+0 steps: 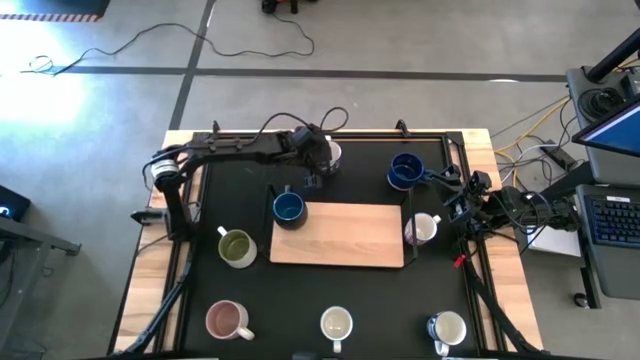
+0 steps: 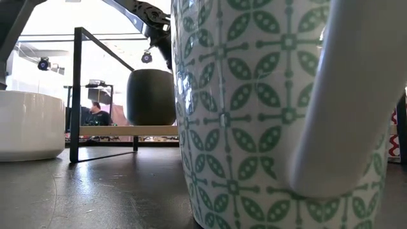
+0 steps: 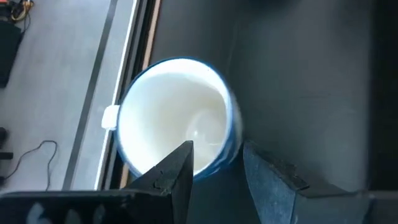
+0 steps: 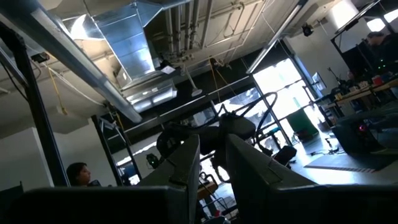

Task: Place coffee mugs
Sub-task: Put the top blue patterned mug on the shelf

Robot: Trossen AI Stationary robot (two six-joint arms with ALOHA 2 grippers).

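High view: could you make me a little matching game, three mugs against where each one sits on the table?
Mugs: 1 olive green mug; 2 pink mug; 3 white and blue mug.
Places in the high view: A bottom right corner; B just left of the wooden board; C bottom left corner.
Pairs: 1-B; 2-C; 3-A.

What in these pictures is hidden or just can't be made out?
- White mug at the table's far edge, high view: mostly covered by the left hand.
- Patterned mug, low view: fills the picture, blocking the mugs behind; its top and base are cut off.
- Person, low view: too far and small to tell anything.
- Right hand, right wrist view: points up at the ceiling, so the table is unseen.
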